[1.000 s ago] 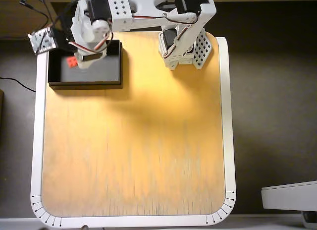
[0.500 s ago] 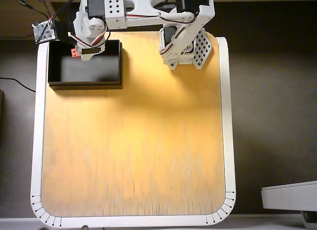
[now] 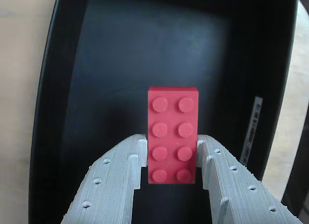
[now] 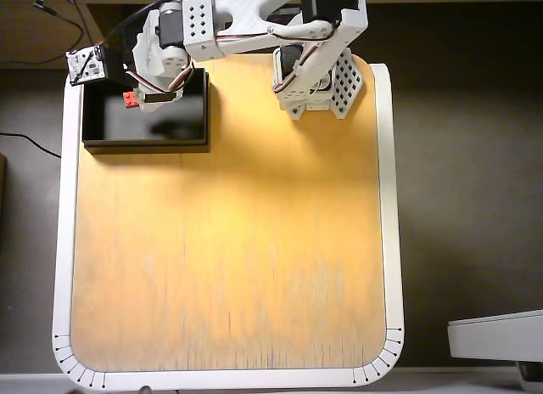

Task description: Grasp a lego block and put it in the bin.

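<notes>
**Red brick held over the black tray**

A wooden table top (image 4: 229, 241) with a white rounded border fills most of the overhead view, and dark floor lies around it. The base of the white arm (image 4: 318, 80) stands at the top edge of the table, to the right of the middle, and the arm reaches to the left across the top of the picture.

The bin (image 4: 144, 142) sits in the upper left corner of the table in the overhead view. It is a shallow black tray with low walls. In the wrist view the bin (image 3: 63, 50) takes nearly the whole picture, its dark grey floor is bare, and a small white label strip (image 3: 251, 132) runs along the rim on the right side.

The gripper (image 3: 172, 159) enters the wrist view from the bottom edge. Its two pale ribbed fingers (image 3: 120, 180) are pressed against the long sides of the lego block (image 3: 172, 134), so the brick is clamped between them. The block is red, its studs face the camera in two rows, and its far half sticks out past the fingertips. In the overhead view the lego block (image 4: 130, 98) appears as a small red spot at the gripper (image 4: 136, 98), over the upper part of the bin. It does not touch the floor of the bin.
</notes>
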You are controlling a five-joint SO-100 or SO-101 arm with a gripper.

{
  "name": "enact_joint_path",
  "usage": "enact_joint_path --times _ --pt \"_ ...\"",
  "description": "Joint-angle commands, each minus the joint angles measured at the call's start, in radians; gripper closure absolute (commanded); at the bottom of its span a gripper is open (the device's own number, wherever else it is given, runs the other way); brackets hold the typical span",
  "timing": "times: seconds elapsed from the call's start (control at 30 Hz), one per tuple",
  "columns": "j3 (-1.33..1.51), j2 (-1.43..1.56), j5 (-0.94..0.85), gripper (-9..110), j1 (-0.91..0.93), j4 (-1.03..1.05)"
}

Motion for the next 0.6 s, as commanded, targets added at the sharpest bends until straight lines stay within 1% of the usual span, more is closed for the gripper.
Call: enact_joint_path --times 0.0,0.07,0.1,0.2,0.37,0.4,0.57 --pt "-0.014 0.049 0.002 101 0.012 -0.034" --pt "-0.012 0.049 0.008 99 0.012 -0.034" --pt "-0.012 0.048 0.009 96 0.012 -0.034" --pt "-0.012 0.048 0.012 94 0.012 -0.034" --pt "-0.012 0.048 0.018 87 0.018 -0.034" --pt "-0.012 0.048 0.018 84 0.02 -0.037" --pt "-0.015 0.049 0.018 81 0.023 -0.055"
